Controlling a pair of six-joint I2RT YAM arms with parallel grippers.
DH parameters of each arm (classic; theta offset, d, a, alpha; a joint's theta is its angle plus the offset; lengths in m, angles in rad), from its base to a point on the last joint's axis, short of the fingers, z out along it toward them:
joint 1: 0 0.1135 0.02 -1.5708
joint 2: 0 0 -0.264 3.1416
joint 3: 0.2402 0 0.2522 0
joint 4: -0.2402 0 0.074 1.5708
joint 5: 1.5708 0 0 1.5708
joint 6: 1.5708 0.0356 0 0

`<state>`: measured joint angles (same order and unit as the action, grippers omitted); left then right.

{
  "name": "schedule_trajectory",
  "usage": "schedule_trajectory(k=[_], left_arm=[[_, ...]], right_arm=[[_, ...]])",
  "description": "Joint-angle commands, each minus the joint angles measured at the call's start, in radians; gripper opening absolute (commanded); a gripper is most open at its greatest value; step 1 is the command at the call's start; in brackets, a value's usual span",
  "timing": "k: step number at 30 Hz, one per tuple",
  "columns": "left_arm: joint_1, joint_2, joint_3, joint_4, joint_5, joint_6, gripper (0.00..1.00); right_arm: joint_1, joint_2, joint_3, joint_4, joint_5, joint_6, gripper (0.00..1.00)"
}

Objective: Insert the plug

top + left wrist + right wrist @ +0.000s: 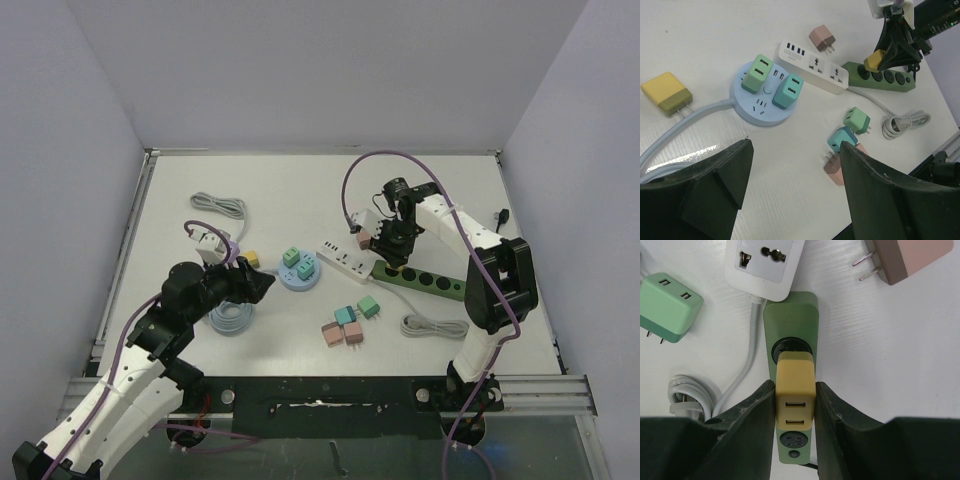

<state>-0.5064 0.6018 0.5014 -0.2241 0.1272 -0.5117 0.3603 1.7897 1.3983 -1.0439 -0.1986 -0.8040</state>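
Note:
My right gripper [795,405] is shut on a yellow plug [795,390], one finger on each side. It holds the plug right over the green power strip [790,315], between two of its round sockets; I cannot tell whether the prongs touch. In the top view the right gripper [392,243] is over the left end of the green strip [432,281]. The left wrist view shows the yellow plug [874,61] just above the strip [885,79]. My left gripper [794,165] is open and empty, hovering near the blue round strip [300,273].
A white power strip [348,262] lies against the green strip's left end. A pink plug [912,257] lies beside it. Two green plugs sit in the blue round strip [762,107]. Several loose plugs [350,320], a yellow-olive plug [666,93] and coiled cables [432,326] lie around.

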Motion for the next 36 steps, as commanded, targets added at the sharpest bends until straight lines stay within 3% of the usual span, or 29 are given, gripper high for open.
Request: schedule_trajectory(k=[1, 22, 31, 36], left_arm=[[0.005, -0.016, 0.008, 0.069, -0.009, 0.010, 0.68], [0.005, -0.016, 0.006, 0.074, -0.015, 0.012, 0.68], [0.005, -0.022, 0.003, 0.075, -0.020, 0.012, 0.68], [0.006, -0.025, 0.003, 0.072, -0.019, 0.012, 0.68]], right_arm=[[0.005, 0.038, -0.026, 0.043, 0.034, -0.022, 0.03], [-0.001, 0.006, -0.060, 0.124, -0.040, -0.046, 0.03], [0.000, -0.027, -0.099, 0.205, 0.010, -0.054, 0.03], [-0.004, -0.045, -0.105, 0.214, -0.060, -0.065, 0.03]])
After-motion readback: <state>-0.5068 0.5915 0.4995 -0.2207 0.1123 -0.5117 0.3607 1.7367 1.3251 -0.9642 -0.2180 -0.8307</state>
